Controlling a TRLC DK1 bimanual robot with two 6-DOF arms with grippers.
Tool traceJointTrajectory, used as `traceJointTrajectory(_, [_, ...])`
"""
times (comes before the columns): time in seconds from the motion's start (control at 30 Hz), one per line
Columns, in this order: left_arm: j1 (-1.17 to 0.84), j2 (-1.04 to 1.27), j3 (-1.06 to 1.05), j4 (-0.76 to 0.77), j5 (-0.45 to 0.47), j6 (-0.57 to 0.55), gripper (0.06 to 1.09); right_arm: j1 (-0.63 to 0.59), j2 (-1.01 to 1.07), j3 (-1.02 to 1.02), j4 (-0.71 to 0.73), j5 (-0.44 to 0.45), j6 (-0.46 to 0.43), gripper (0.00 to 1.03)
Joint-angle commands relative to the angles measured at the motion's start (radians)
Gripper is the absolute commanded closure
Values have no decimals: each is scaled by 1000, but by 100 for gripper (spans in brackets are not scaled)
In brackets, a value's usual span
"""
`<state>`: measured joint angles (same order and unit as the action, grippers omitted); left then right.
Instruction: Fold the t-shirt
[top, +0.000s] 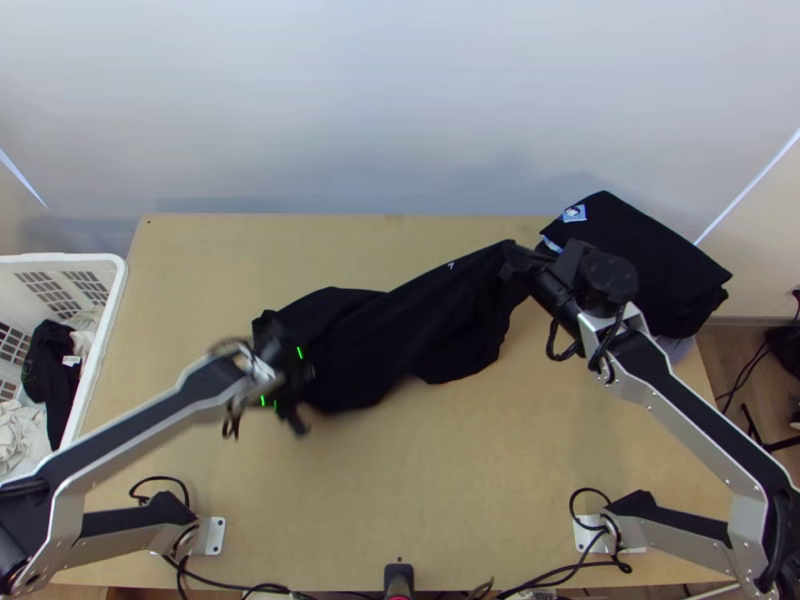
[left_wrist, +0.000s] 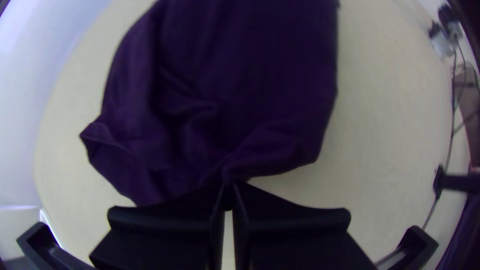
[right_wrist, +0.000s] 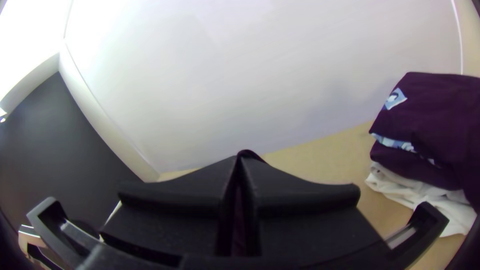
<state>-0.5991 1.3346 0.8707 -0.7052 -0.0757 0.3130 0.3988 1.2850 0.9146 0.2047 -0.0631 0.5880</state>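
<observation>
The black t-shirt (top: 400, 330) lies bunched and stretched slantwise across the middle of the table. My left gripper (top: 290, 385), blurred, is at its left end; in the left wrist view the left gripper (left_wrist: 228, 187) is shut on the edge of the t-shirt (left_wrist: 240, 100), which spreads wrinkled beyond the fingertips. At the shirt's upper right corner is my right gripper (top: 515, 258). In the right wrist view the right gripper (right_wrist: 241, 160) is shut on a bit of the t-shirt (right_wrist: 248, 153), dark between the fingers.
A stack of folded dark clothes (top: 640, 255), also seen as a stack (right_wrist: 430, 120) with white cloth (right_wrist: 415, 192) beneath, stands at the table's back right, close to my right gripper. A white laundry basket (top: 115, 300) with clothes stands off the left edge. Bare wood (top: 430, 480) lies in front.
</observation>
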Motion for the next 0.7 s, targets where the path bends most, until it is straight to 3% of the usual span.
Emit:
traceJointTrajectory(0.0, [279,67,283,70,51,-210,105,-6,-18,82,-91,16,-79,100])
traceJointTrajectory(0.33, [564,133,458,188,80,-511,105,-156,-42,190,-249,43,-189,100])
traceJointTrajectory(0.5, [639,156,536,210,63,-565,105,-183,-33,268,-249,106,-364,100])
traceJointTrajectory(0.67, [645,156,659,205,57,-600,105,-178,23,405,-246,118,-406,100])
